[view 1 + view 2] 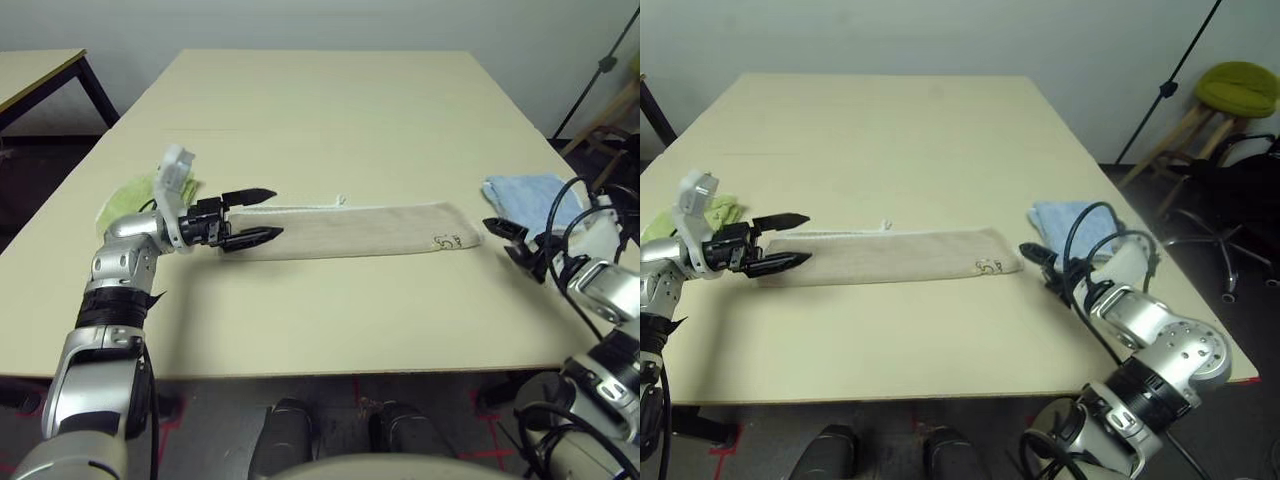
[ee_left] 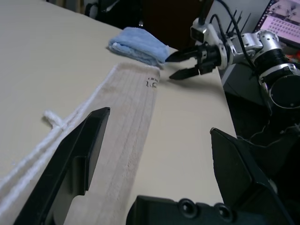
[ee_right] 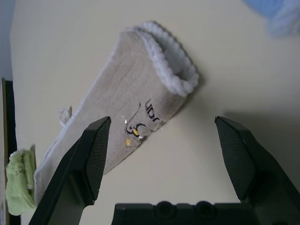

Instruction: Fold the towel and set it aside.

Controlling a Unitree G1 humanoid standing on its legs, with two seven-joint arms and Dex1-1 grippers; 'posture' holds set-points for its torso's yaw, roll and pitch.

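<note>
The towel point(image 1: 350, 230) lies on the table as a long, narrow folded strip of beige terry, running left to right. White rope edging lines its far side, and a small dark logo point(image 1: 446, 241) sits near its right end. My left gripper point(image 1: 275, 213) hovers open over the strip's left end with nothing between its fingers. In the left wrist view one finger point(image 2: 70, 159) stands over the towel point(image 2: 126, 117). My right gripper point(image 1: 497, 236) is open just off the right end, apart from the towel. The right wrist view shows that rolled end point(image 3: 164, 65).
A lime-green cloth point(image 1: 130, 195) lies by the table's left edge behind my left wrist. A folded light-blue cloth point(image 1: 525, 195) sits at the right edge near my right gripper. A second table point(image 1: 40, 75) is at far left; a stool point(image 1: 1235, 90) and an office chair are at right.
</note>
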